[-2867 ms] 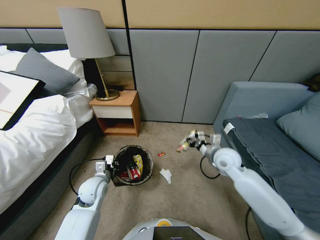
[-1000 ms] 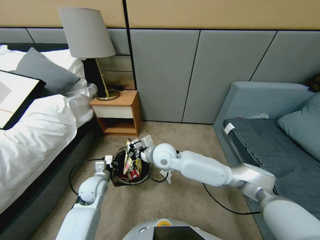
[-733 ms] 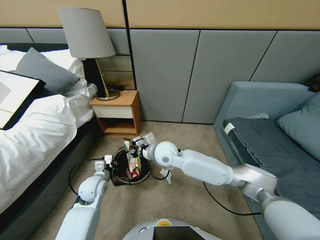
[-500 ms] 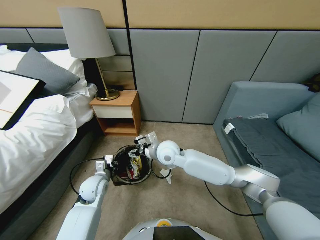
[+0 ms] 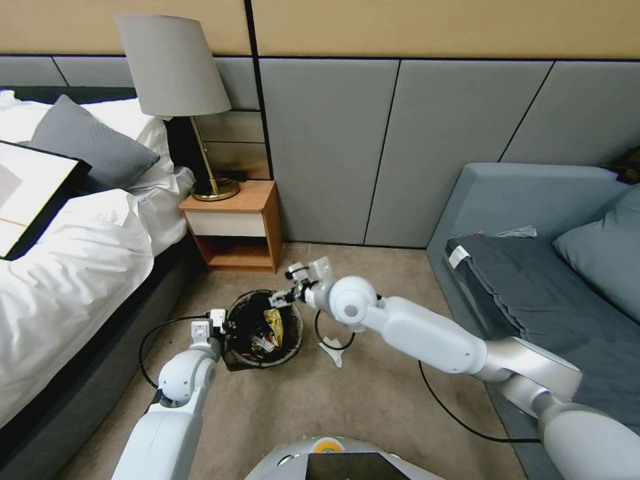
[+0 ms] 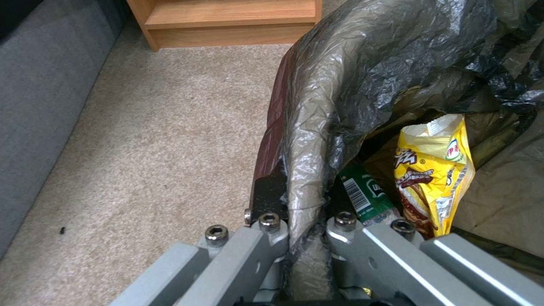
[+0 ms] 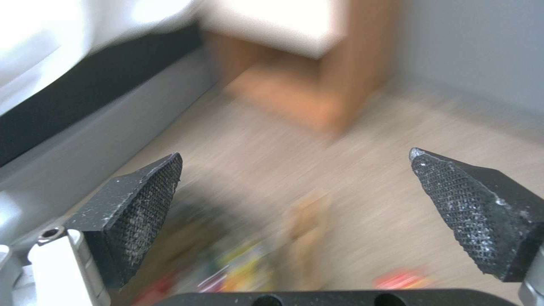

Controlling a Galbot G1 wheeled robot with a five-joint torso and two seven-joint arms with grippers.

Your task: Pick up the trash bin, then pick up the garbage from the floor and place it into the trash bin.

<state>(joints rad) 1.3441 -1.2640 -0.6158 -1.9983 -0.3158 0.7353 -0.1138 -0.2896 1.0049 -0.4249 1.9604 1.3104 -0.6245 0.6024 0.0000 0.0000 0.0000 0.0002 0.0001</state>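
Observation:
The trash bin [image 5: 261, 363], round with a black liner, stands on the carpet between bed and sofa. My left gripper [image 5: 223, 328] is shut on its near-left rim; the left wrist view shows the fingers [image 6: 363, 238] clamping the liner-covered rim [image 6: 309, 140]. Inside lie a yellow snack wrapper [image 5: 273, 323] [image 6: 433, 170], a green-labelled bottle [image 6: 363, 191] and other litter. My right gripper [image 5: 293, 293] hovers just above the bin's far-right rim, open and holding nothing [image 7: 295, 153]. A white tissue [image 5: 331, 350] lies on the floor right of the bin. A small red wrapper [image 7: 399, 280] shows blurred on the carpet.
A wooden nightstand [image 5: 237, 227] with a lamp [image 5: 175, 73] stands just behind the bin. The bed [image 5: 67, 267] runs along the left and the grey sofa [image 5: 547, 287] along the right. A black cable [image 5: 460, 417] trails over the carpet under my right arm.
My right gripper brought a snack wrapper from the right over the bin, let it go into the bin, and has drawn back up and rightward, open. The left gripper kept hold of the rim.

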